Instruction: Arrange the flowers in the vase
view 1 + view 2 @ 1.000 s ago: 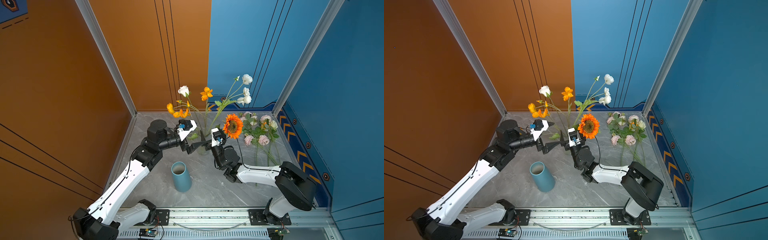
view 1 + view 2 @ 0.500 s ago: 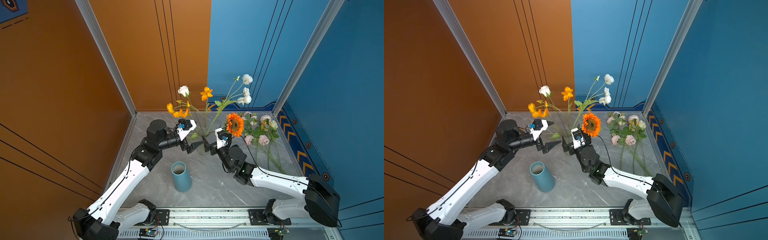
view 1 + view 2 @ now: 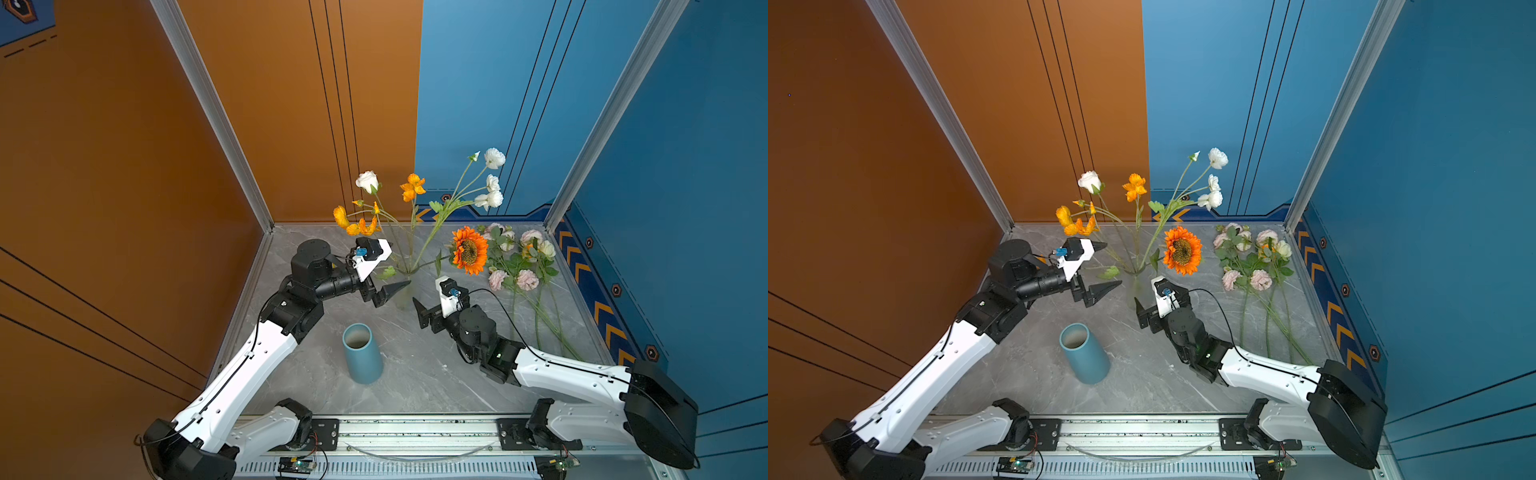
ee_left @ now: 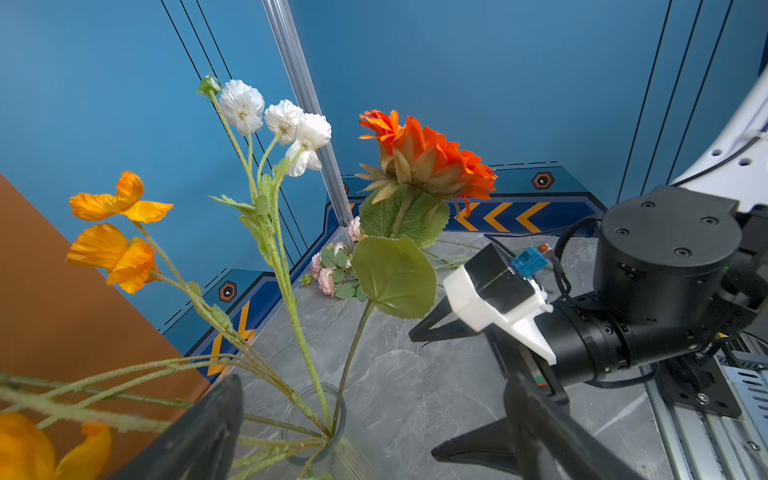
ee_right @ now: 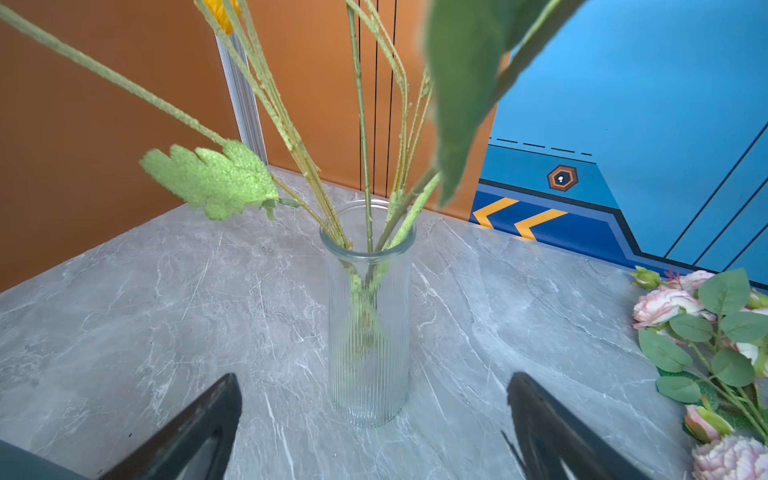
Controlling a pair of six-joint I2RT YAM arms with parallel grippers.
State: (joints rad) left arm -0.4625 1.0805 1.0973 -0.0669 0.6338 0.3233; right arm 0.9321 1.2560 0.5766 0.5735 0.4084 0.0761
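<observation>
Flowers point(image 3: 527, 279) lay loose at the right of both top views, others standing in the glass vase point(image 5: 368, 316) at centre; they seemed light, springy-stemmed, crushable at the head, so a mid-stem pinch suited; left gripper point(image 3: 1113, 264) and right gripper point(image 4: 426, 392) gaped empty.

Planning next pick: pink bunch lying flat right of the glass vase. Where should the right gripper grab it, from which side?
Probably the bare lower stems, not the heads of the pink bunch. Come down from above with the open right gripper, jaws across the stems: they lie flat on the table, and leaves and blooms crowd the far end.
</observation>
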